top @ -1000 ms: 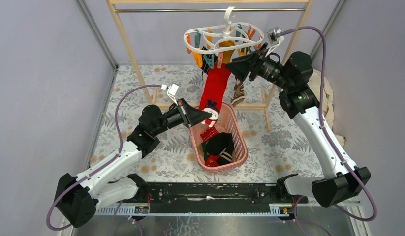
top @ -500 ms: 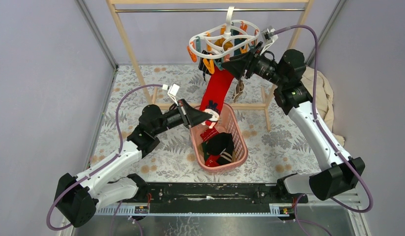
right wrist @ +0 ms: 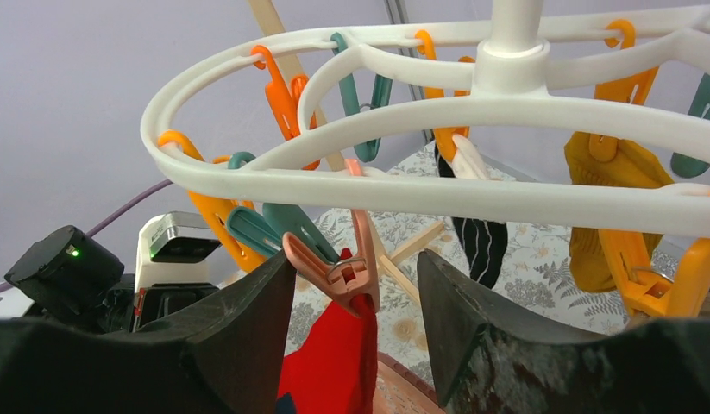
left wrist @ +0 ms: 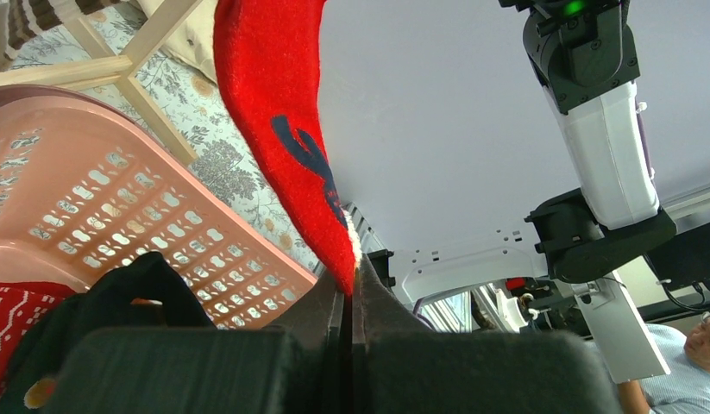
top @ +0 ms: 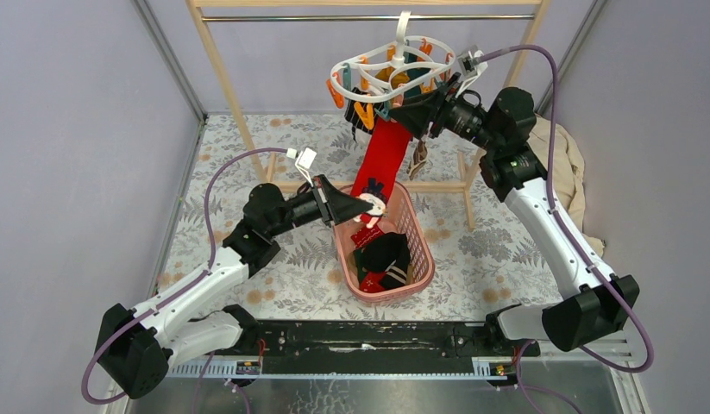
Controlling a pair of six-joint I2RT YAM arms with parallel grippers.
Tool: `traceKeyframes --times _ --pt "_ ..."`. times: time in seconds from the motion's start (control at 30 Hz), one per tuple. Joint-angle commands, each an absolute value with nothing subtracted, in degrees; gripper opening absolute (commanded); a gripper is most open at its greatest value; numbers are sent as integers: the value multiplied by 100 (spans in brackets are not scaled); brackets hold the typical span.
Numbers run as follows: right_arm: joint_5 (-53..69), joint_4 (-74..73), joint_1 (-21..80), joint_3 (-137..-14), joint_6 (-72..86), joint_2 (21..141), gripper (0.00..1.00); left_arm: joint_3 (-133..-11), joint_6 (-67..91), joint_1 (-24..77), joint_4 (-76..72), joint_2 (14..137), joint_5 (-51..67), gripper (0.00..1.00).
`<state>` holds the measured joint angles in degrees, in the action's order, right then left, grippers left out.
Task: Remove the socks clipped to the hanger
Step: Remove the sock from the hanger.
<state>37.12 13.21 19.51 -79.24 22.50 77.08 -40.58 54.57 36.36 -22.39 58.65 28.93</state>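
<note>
Many orange and teal clips (right wrist: 279,76) around red sock (left wrist: 273,103) (pink basket (left wrist: 118,203) below)

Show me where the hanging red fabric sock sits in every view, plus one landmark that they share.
Top external: the red fabric sock hangs at upper centre, slanting down to the left.
Left wrist: it sweeps from the top edge down to the centre.
Right wrist: only its upper end shows, at bottom centre.
Shared landmark: the tall wooden rack.
</note>
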Motion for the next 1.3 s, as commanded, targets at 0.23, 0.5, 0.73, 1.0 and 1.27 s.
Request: traceKeyframes --times 0.23,0.5,0.73,1.0,1.27 --pt "3778 1847 2004 -7932 2183 7512 61 -4204 5471 3665 -2484 5836 3147 0" --pt "3816 1889 2005 -7986 2238 7545 44 -4201 5440 3665 -2452 5852 3206 0" --pt "3889 1864 2004 -8112 2293 7642 20 -4210 5440 3665 -2431 5855 3267 0" --pt "3787 1709 2004 -8088 2261 7633 31 -4220 5625 3669 -2308 5658 3512 0" --pt "3580 1516 2000 -7735 2286 7393 66 -4129 5728 3836 -1778 5227 3567 2"
